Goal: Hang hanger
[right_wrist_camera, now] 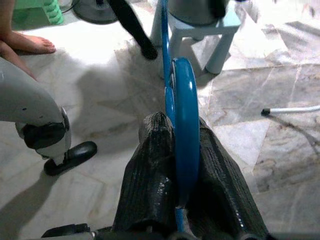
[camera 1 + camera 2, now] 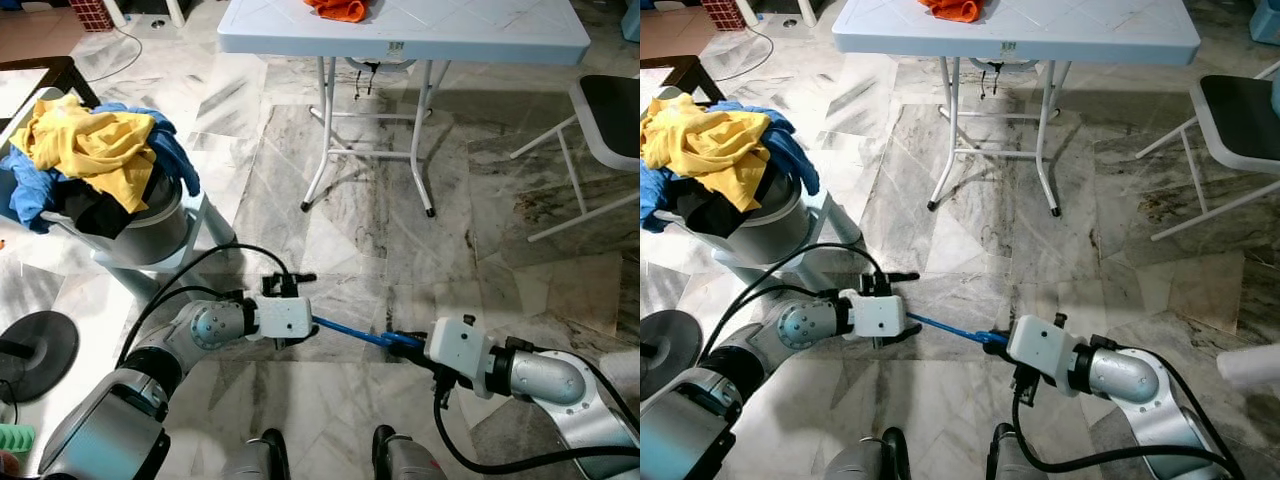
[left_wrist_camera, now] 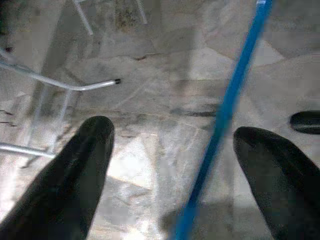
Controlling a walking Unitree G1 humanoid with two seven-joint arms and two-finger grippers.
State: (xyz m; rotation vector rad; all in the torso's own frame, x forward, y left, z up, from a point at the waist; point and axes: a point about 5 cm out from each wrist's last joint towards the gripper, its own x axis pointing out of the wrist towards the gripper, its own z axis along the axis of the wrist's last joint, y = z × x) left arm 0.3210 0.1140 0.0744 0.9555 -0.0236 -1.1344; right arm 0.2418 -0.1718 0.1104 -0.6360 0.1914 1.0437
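Observation:
A blue plastic hanger (image 2: 355, 334) is held low over the marble floor, between my two grippers. My right gripper (image 2: 408, 345) is shut on it; in the right wrist view its black fingers (image 1: 150, 165) clamp the hanger's curved blue part (image 1: 186, 130). My left gripper (image 2: 302, 333) is at the hanger's other end and stands open. In the left wrist view the blue bar (image 3: 220, 125) runs between the spread fingers (image 3: 85, 165), nearer one of them, and I cannot tell whether it touches.
A white folding table (image 2: 480, 45) with an orange cloth (image 2: 340, 10) stands ahead. A bucket heaped with yellow and blue clothes (image 2: 90, 150) sits on a stool at the left. A chair (image 2: 610, 120) is at the right. A person's bare foot (image 1: 30, 44) is nearby.

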